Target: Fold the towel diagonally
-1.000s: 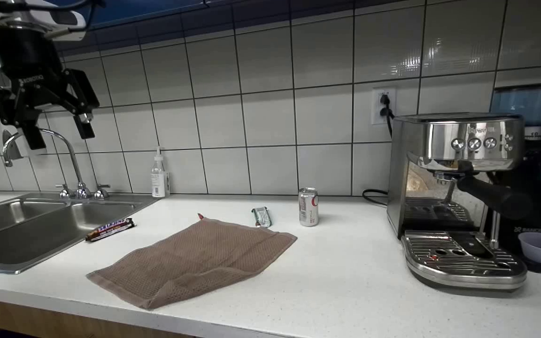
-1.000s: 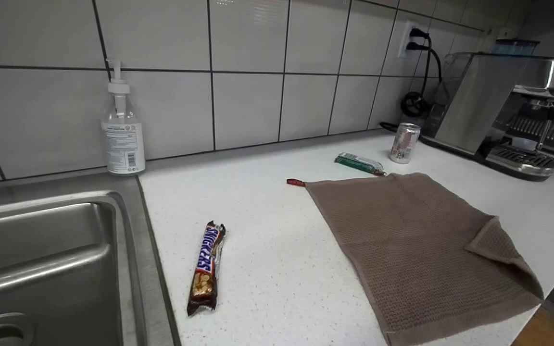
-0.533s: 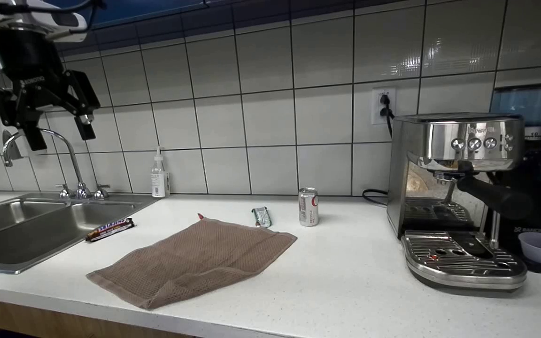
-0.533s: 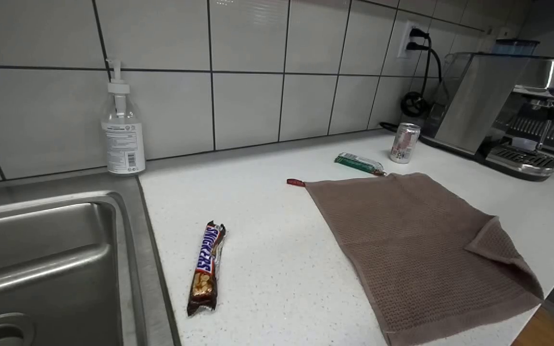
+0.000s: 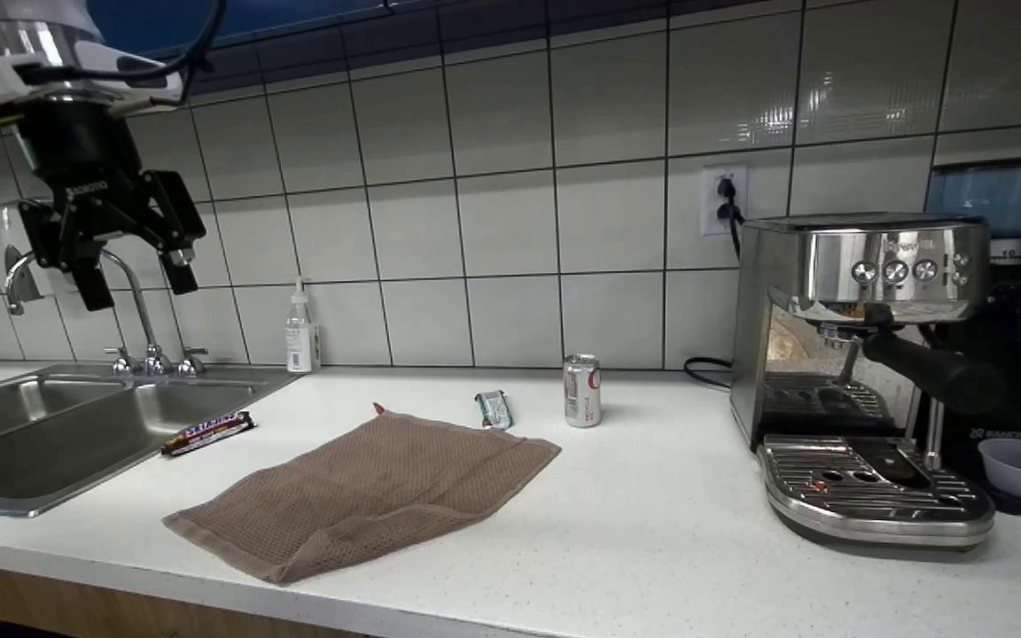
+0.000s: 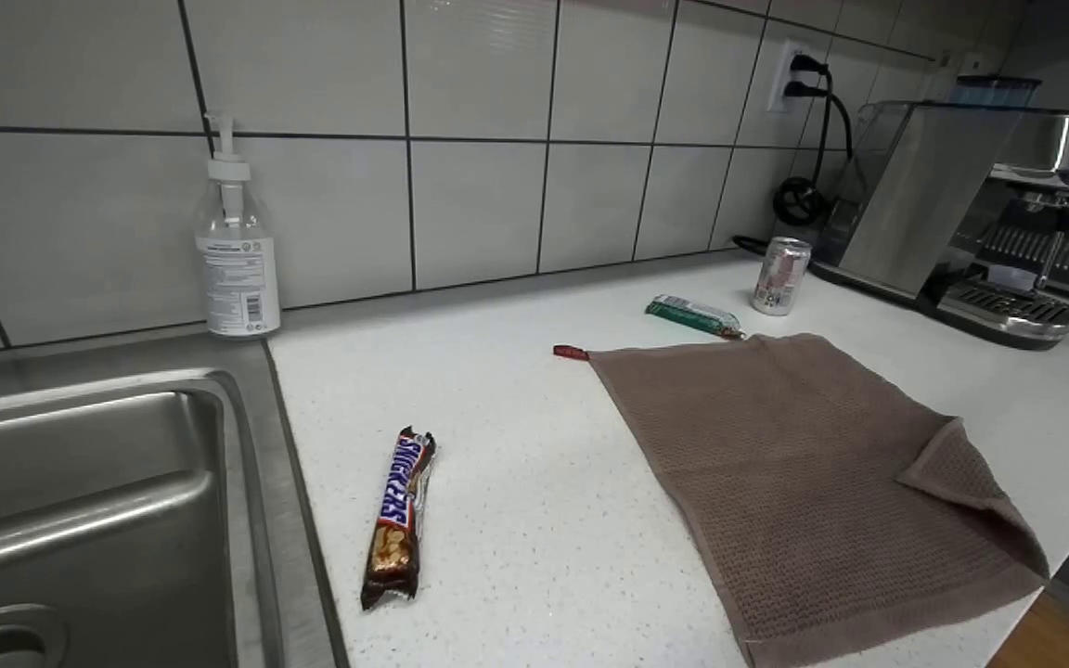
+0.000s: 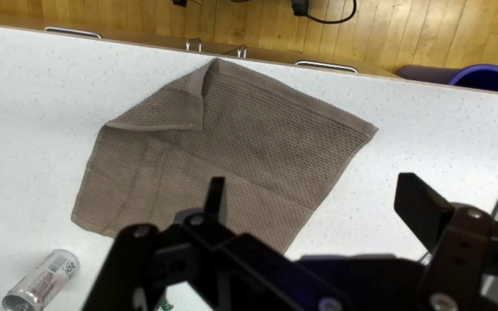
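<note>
Robotiq gripper [image 5: 139,291] is held in the air, jaws spread wide, nothing clasped. Compared with a moment ago, it is seen lower and further right in an exterior view; no shift is noted in the brown waffle-weave towel [image 5: 369,492]. An approach is presumably being started. The towel is spread on the white counter [image 5: 697,549], well apart from the gripper. One corner is turned inward as a small flap [image 7: 171,106]; the corner opposite is marked by a red loop [image 6: 571,353]. Most of the diagonal fold is judged undone. Just beside the back edge, a green-wrapped bar [image 6: 694,316] is placed; contact cannot be told. Farther out, an upright silver can [image 5: 582,391] and a Snickers bar [image 6: 399,520] are noted.
</note>
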